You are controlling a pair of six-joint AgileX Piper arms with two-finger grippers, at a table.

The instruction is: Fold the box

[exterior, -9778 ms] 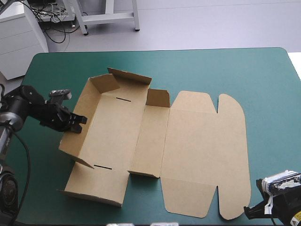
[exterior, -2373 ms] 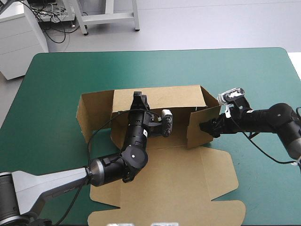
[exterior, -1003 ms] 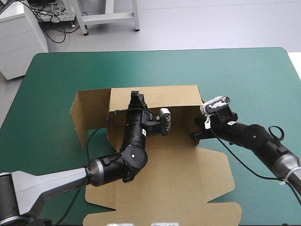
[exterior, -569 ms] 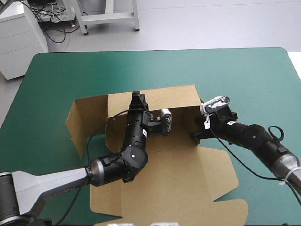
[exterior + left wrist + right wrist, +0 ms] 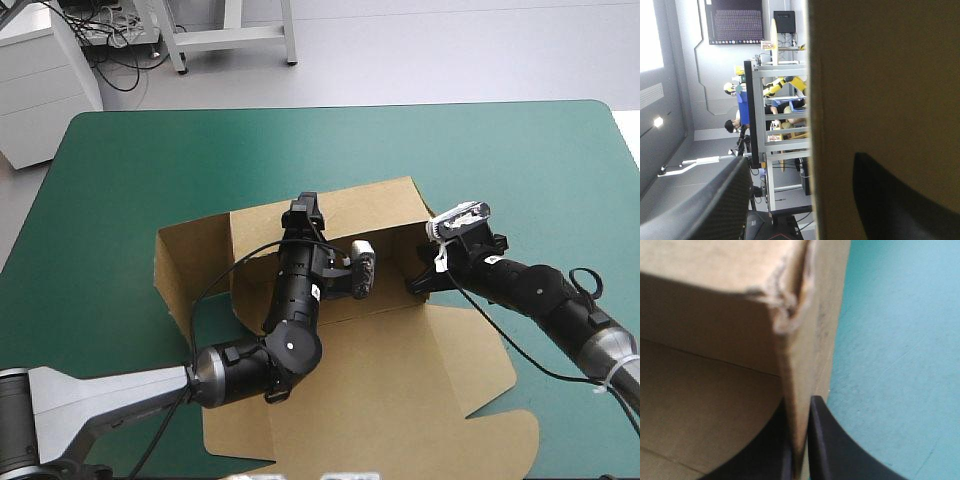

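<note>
The brown box [image 5: 400, 380] lies mid-table with its walls raised and its lid flat toward the front edge. My left gripper [image 5: 303, 208] reaches over the tray to the far wall [image 5: 365, 205]. In the left wrist view the left gripper [image 5: 800, 160] is open, with that wall's edge [image 5: 880, 75] between its black fingers. My right gripper [image 5: 413, 285] is shut on the right end wall [image 5: 405, 250]. In the right wrist view the right gripper [image 5: 800, 400] pinches the thin board [image 5: 795, 355] just below a frayed corner. The left end flap [image 5: 190, 265] stands swung outward.
Teal-green cover [image 5: 520, 160] shows beyond the box on the far side and at both ends. The flat lid's front corner [image 5: 520, 435] comes close to the table's front edge. My left arm [image 5: 240, 370] crosses the lid's left part.
The left gripper has moved a little right and farther along the far wall. The box has turned slightly, its lid sliding rightward and its left flap swinging in. The right gripper keeps its hold.
</note>
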